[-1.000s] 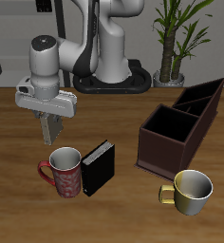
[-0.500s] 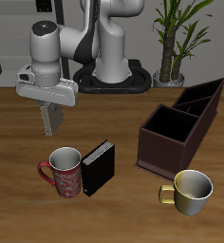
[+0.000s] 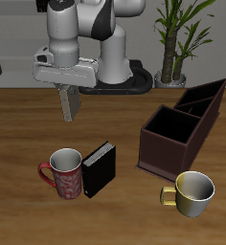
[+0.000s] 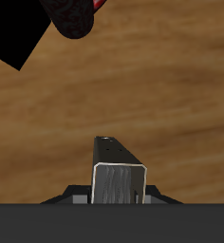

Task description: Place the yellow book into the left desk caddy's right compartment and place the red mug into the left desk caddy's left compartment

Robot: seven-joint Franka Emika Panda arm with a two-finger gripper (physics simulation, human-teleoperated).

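- Red mug (image 3: 65, 175): stands upright on the desk (image 3: 124, 120) near its front edge, opening upward, grey inside showing. Its handle points away from the black book. In the wrist view only a dark rounded part of it (image 4: 74, 14) shows at the frame's edge.
- End effector (image 3: 69, 107): hangs in the air above the desk, farther back than the red mug and well apart from it, fingers pointing straight down. The fingers read as one narrow block, pressed together with nothing between them. The wrist view shows a single grey finger (image 4: 119, 180) over bare wood.
- Black book (image 3: 99, 168): stands on edge just beside the red mug, on the side away from the mug's handle. Whether the two touch cannot be told. In the wrist view it appears as a flat black shape (image 4: 14, 33) next to the mug.
- Potted plant (image 3: 172, 38): stands at the back of the desk, beside the robot's base.
- Left desk caddy (image 3: 203, 122): dark brown box, resting on the desk well apart from the red mug and the end effector. The taller slanted end lies farther back. The right compartment (image 3: 168, 134), the large squarish section, faces the desk's front edge.
- Yellow-gold mug (image 3: 190, 191): stands upright near the desk's front edge, just in front of the left desk caddy.
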